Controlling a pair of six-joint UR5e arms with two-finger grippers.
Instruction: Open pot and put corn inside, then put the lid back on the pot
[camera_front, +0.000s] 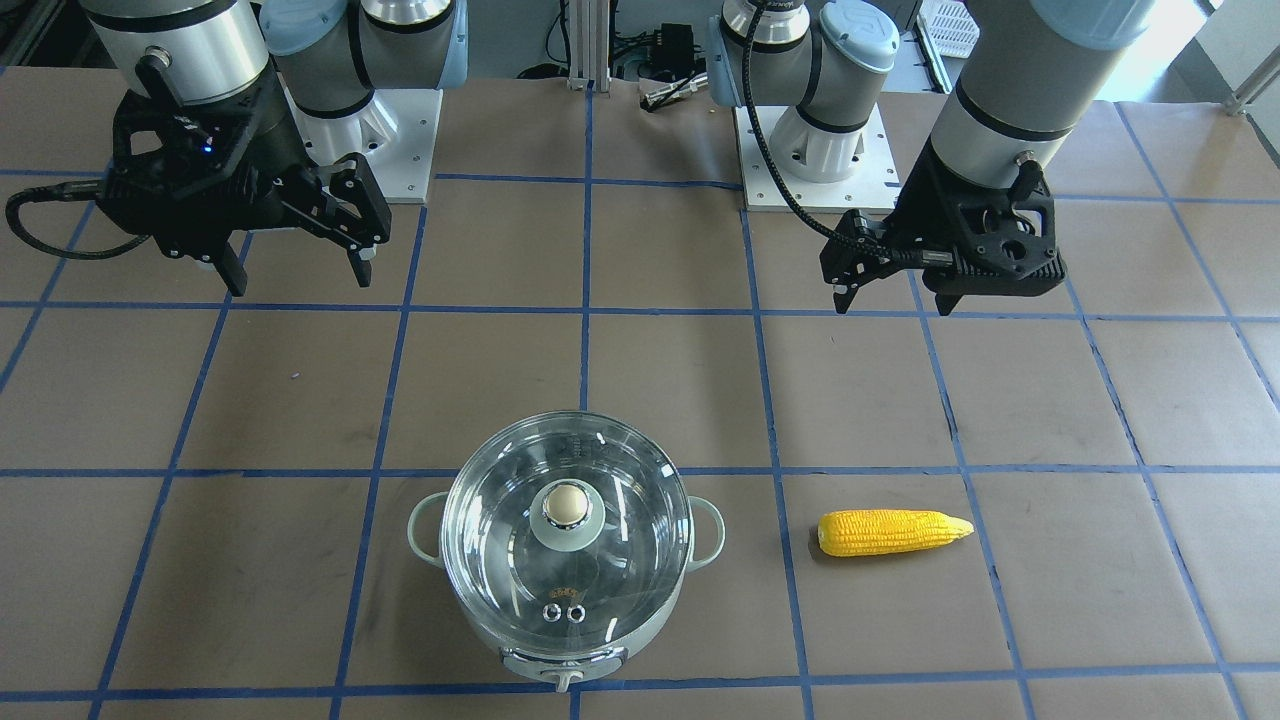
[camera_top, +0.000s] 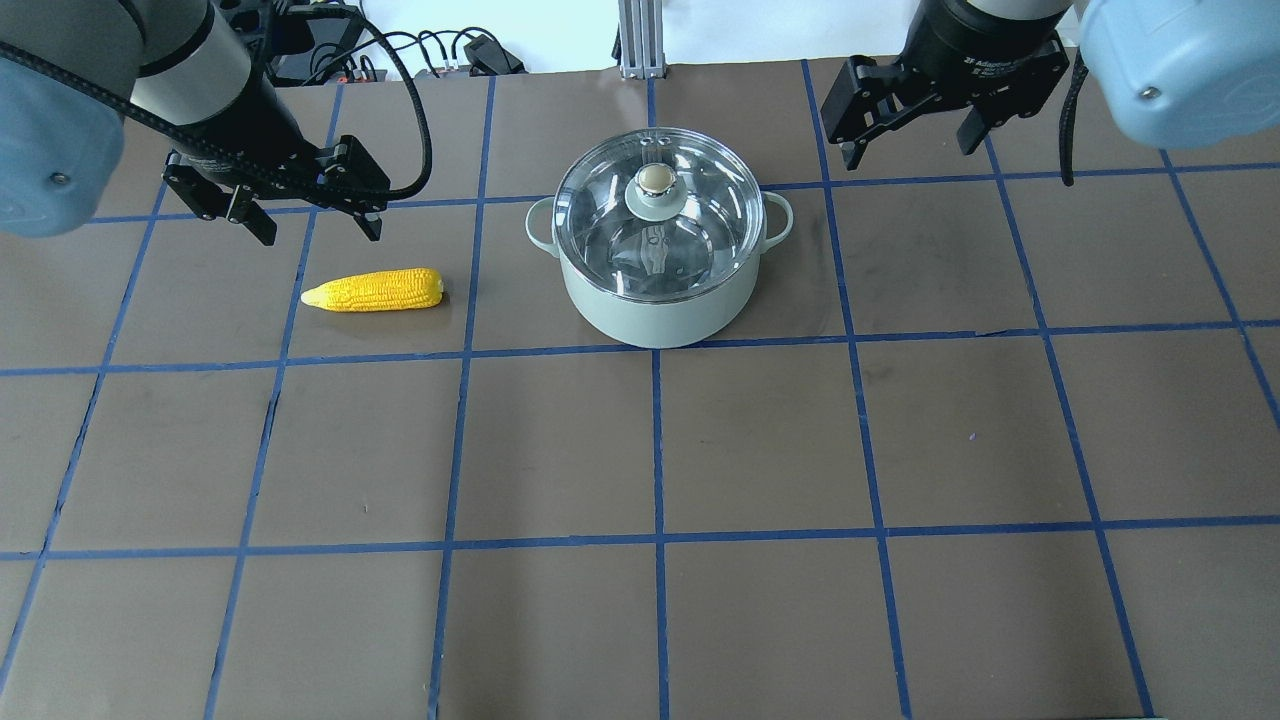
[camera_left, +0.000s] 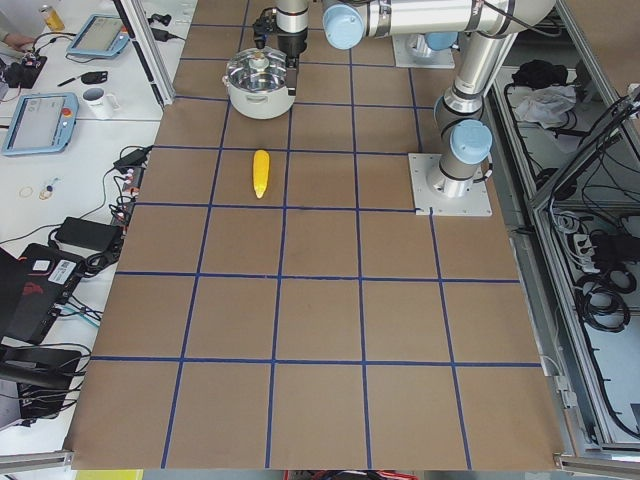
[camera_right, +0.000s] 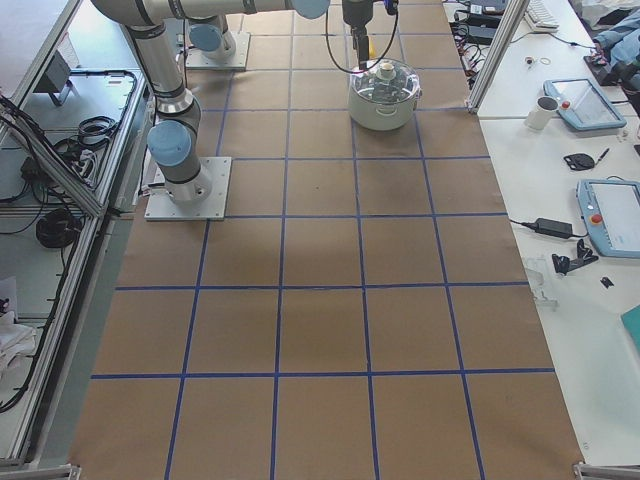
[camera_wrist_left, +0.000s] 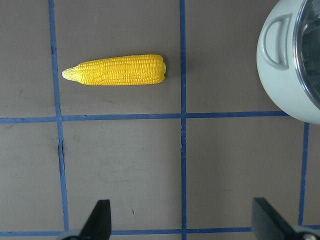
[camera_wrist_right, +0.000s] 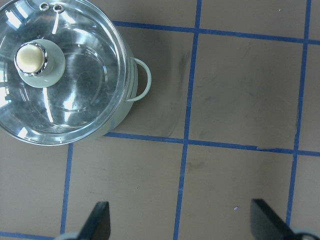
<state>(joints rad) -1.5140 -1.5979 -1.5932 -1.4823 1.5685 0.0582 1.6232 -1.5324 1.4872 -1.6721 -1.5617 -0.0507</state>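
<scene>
Nearest, the corn (camera_top: 375, 290) lies flat, apart from the pot (camera_top: 655, 312), whose lid (camera_top: 655, 222) sits closed on it. Beyond, the left gripper (camera_top: 320, 235) and right gripper (camera_top: 910, 152) hover, jaws spread and empty. The right should probably centre over the knob (camera_top: 655, 180), descend straight and pinch squarely.

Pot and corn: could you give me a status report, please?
Open and empty: left gripper, right gripper. Closed pot, lid seated; corn on table beside it, untouched. Only the lid in the way.
</scene>
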